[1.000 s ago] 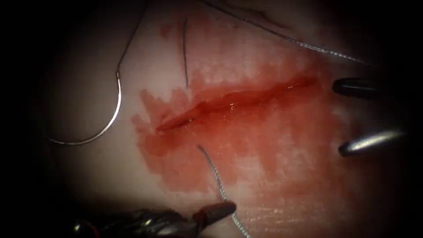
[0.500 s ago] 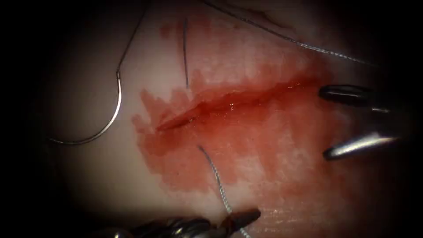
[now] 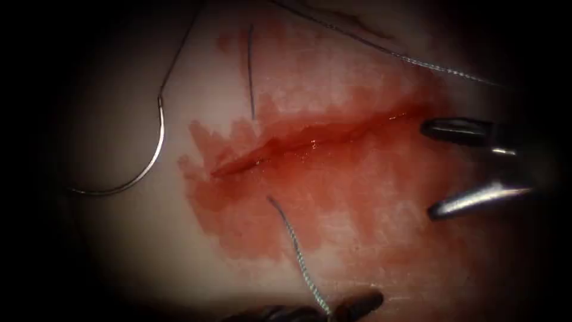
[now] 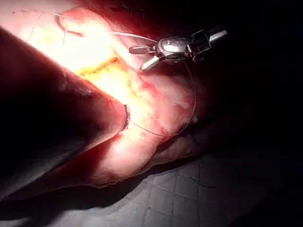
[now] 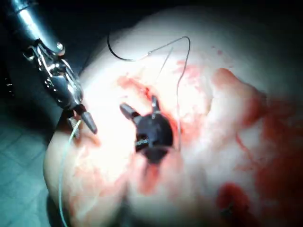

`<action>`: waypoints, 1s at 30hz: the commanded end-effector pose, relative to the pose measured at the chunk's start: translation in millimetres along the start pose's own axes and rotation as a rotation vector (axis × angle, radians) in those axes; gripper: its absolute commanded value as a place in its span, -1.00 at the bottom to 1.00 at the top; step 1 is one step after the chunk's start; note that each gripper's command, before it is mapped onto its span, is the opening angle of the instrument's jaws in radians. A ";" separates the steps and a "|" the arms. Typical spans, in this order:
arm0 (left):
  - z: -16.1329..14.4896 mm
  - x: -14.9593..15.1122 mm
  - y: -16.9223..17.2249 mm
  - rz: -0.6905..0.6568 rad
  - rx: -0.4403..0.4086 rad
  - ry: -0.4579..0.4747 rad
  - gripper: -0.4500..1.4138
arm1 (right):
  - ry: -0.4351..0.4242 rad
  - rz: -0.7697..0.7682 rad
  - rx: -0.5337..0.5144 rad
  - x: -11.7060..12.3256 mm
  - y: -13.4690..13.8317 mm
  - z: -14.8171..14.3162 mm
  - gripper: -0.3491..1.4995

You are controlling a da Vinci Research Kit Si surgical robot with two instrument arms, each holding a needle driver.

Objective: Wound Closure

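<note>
Gripping thread (image 3: 298, 253): left fingers (image 3: 357, 305); needle (image 3: 152, 156) free.

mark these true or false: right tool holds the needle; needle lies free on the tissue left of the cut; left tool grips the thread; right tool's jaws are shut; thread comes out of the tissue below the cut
1. The right tool holds the needle: false. Its jaws stand open and hold nothing.
2. The needle lies free on the tissue left of the cut: true. Neither tool holds it.
3. The left tool grips the thread: true.
4. The right tool's jaws are shut: false. They are spread wide beside the cut's right end.
5. Thread comes out of the tissue below the cut: true.
</note>
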 end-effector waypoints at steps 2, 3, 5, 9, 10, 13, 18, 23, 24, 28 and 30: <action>0.3 0.3 0.1 0.029 -0.002 0.020 -0.89 | 0.005 -0.002 0.003 -0.1 0.1 1.0 0.34; 0.1 0.4 0.2 0.039 0.005 0.036 -0.89 | 0.005 -0.002 0.003 -0.1 0.1 1.0 0.34; -0.5 0.4 0.2 0.042 0.012 0.075 -0.89 | 0.005 -0.003 0.002 -0.2 0.2 1.0 0.33; -2.1 -0.3 -0.7 0.082 0.002 0.111 -0.89 | 0.004 -0.005 0.000 -0.6 0.4 1.1 0.31; -2.9 -0.9 -1.2 0.088 -0.001 0.123 -0.89 | 0.003 -0.007 -0.002 -0.8 0.5 1.3 0.29; -4.6 -2.2 -2.1 0.090 -0.012 0.137 -0.89 | 0.010 -0.012 0.008 -1.2 0.4 2.1 0.22; -6.6 -3.6 -3.4 0.137 -0.020 0.160 -0.89 | 0.061 -0.237 0.079 -2.0 0.1 6.1 0.13; -7.1 -4.1 -3.6 0.186 -0.025 0.191 -0.89 | 0.103 -0.408 0.098 -2.5 -0.7 9.9 -0.04; -7.1 -4.2 -3.7 0.186 -0.027 0.201 -0.89 | 0.109 -0.434 0.103 -2.6 -1.0 10.8 -0.06; -7.0 -4.7 -4.6 0.222 -0.039 0.264 -0.89 | 0.137 -0.496 0.125 -2.2 -2.4 12.7 -0.18; -7.2 -5.1 -5.5 0.228 -0.047 0.290 -0.89 | 0.156 -0.545 0.136 -1.8 -3.1 13.2 -0.26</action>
